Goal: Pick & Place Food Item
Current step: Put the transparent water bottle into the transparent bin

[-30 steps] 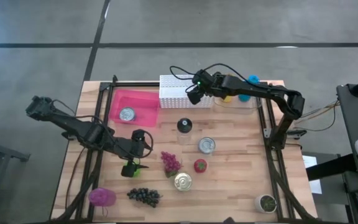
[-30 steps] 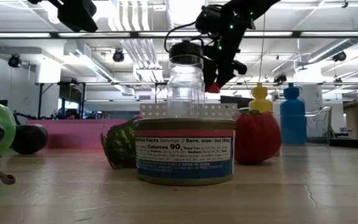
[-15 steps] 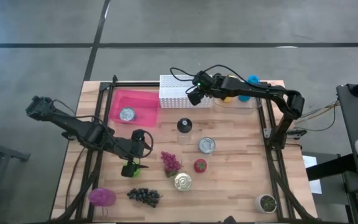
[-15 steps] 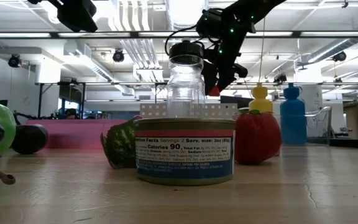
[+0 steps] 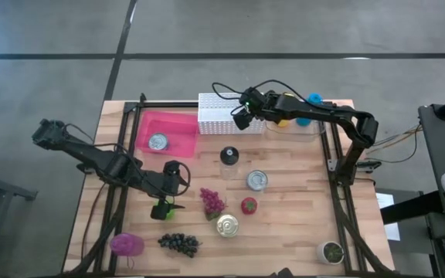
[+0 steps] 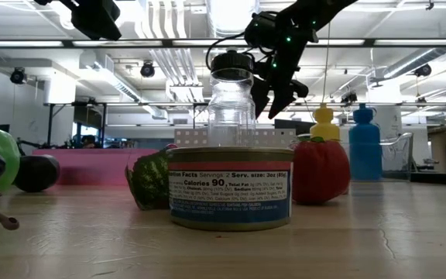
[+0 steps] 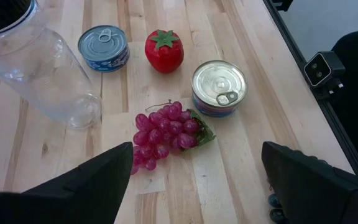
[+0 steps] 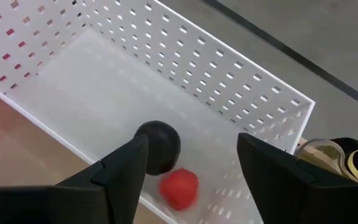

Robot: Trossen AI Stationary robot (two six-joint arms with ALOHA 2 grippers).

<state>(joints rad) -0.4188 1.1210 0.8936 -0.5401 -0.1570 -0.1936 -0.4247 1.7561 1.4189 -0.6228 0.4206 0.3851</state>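
One can (image 6: pixel 230 188) stood nearest the low camera, hiding the lower part of the clear jar (image 6: pixel 231 101), a strawberry (image 6: pixel 320 171) beside it. Farther back, the left gripper (image 5: pixel 174 178) hovered near the purple grapes (image 5: pixel 212 201), jaws wide and empty. Farthest, the right gripper (image 5: pixel 240 118) hung over the white basket (image 8: pixel 241 74) (jaws parted, nothing between them), where a small red food item (image 8: pixel 179 188) lay beside a dark ball (image 8: pixel 160 144).

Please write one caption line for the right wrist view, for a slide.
Right gripper, fingers apart, above the white perforated basket, with a small red food item and a dark round object inside it.
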